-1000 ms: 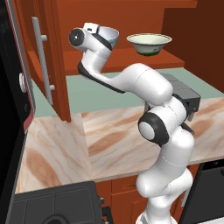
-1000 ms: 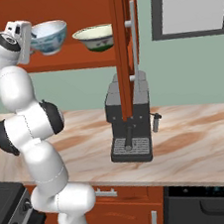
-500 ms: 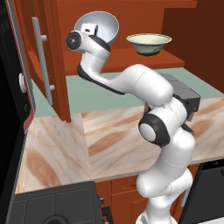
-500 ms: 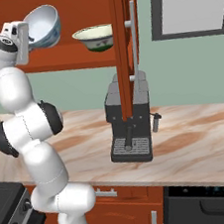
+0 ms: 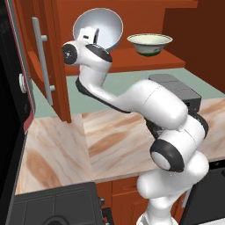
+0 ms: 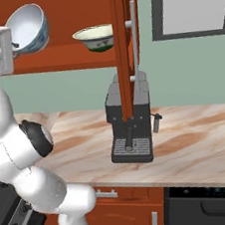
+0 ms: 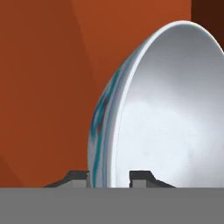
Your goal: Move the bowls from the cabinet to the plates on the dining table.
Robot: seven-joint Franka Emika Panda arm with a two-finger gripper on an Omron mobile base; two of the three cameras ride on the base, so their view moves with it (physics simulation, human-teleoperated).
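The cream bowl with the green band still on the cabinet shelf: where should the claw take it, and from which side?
Probably by the rim. The cream bowl stands upright on its foot on the cabinet shelf, mouth up, so its thin wall is the part the fingers could straddle, one inside, one outside. Come from the open front, since the cabinet back is behind it. The claw is shut on the grey-blue bowl the same way.

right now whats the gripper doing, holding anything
Gripper: jaws closed on the rim of the pale grey-blue bowl, which is tipped on edge in front of the cabinet shelf.
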